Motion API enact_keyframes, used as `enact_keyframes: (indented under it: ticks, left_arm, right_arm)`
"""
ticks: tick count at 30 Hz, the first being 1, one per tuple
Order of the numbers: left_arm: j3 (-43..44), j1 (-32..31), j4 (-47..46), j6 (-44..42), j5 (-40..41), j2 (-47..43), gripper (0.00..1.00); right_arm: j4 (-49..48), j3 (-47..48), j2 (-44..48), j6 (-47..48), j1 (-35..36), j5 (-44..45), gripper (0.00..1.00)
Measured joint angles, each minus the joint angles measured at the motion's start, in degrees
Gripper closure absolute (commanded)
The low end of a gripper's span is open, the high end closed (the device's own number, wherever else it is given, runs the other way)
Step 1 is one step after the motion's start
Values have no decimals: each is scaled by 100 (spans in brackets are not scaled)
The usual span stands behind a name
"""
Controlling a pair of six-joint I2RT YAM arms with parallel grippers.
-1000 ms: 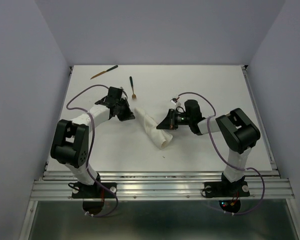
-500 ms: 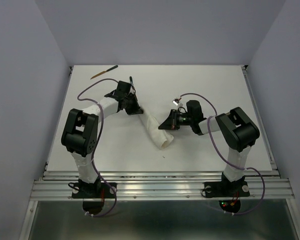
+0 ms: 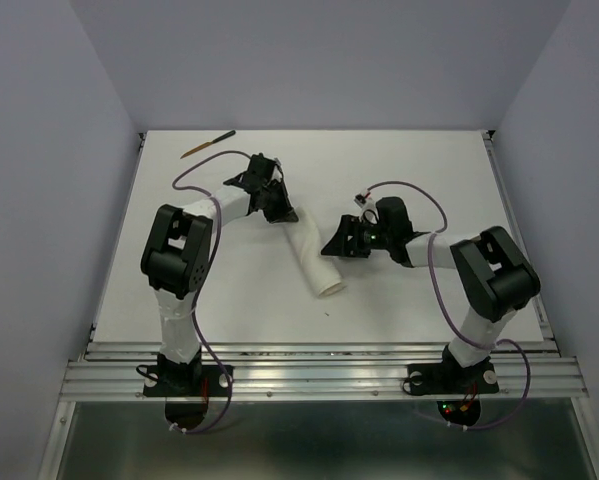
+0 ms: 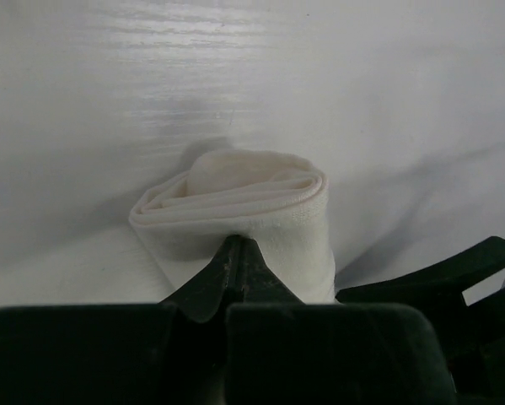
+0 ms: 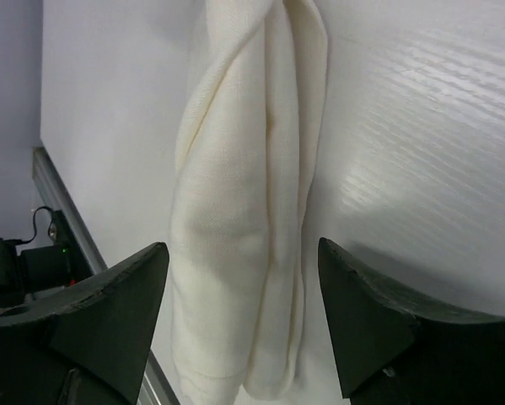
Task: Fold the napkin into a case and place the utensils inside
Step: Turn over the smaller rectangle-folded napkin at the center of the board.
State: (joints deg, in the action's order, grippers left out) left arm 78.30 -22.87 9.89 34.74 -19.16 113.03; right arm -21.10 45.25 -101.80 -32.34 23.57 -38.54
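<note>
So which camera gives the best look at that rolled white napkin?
The right wrist view: the napkin runs lengthwise through the picture, close up, with its folds plain to see, though one end is cut off. The top view shows nearly all of it, but small. The left wrist view shows only one end, with its layers.

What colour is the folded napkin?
The napkin is plain off-white; right wrist view shows it best.

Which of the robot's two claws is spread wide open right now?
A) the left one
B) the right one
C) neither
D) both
B: the right gripper has its fingers standing wide apart, with the rolled napkin showing between them, while the left gripper has its fingers pressed together.
</note>
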Motion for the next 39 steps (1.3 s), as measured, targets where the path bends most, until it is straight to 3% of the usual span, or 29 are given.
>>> enact_keyframes:
  ticks: [5, 8, 9, 12, 15, 21, 31, 39]
  left_arm:
    - [271, -57, -9, 2, -63, 282, 100]
    - [415, -72, 2, 2, -90, 466, 100]
    - [494, -76, 28, 2, -98, 544, 100]
    - [695, -81, 48, 0, -105, 728, 100]
    - [778, -81, 70, 0, -107, 841, 100]
    - [778, -81, 98, -4, -85, 841, 100]
    - [713, -76, 103, -50, 13, 824, 100]
    - [-459, -59, 17, -48, 337, -63, 100]
  right_arm:
    - [870, 0, 811, 413, 0, 850, 26]
    - [1274, 0, 1228, 555, 24, 1281, 47]
    - [1440, 4, 1425, 632, 61, 1506, 64]
    - [1906, 81, 1733, 710, 330, 2068, 86]
    - [2291, 278, 1768, 682, 835, 2577, 94]
    - [2608, 348, 1515, 431, 1541, 3034, 99]
    - [2568, 136, 885, 361, 1556, 3668, 99]
    - [2347, 61, 975, 1270, 1589, 4068, 99]
